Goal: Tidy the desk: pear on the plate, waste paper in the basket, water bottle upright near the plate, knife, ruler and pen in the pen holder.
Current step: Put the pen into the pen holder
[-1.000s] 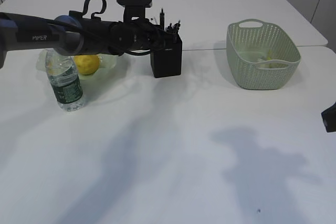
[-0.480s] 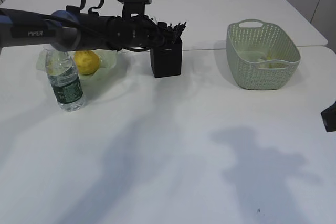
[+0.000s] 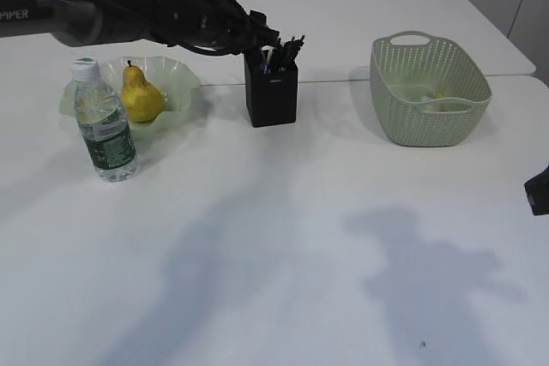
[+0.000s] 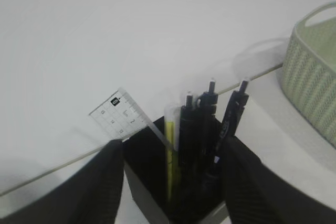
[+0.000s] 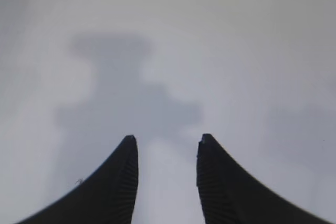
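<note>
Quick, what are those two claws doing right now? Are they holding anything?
Left gripper: open, holding nothing, straddling the small black square pen holder of pens and clear plastic ruler.
Right gripper: open, empty, above the white table.

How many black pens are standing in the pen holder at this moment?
3. In the left wrist view, one pen stands beside the yellow strip, one right next to it, and one leans toward the basket side. More could be hidden inside the pen holder.

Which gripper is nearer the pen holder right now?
Left. The left gripper hangs open just above the pen holder; the right gripper is far off over bare table, near the right edge.
</note>
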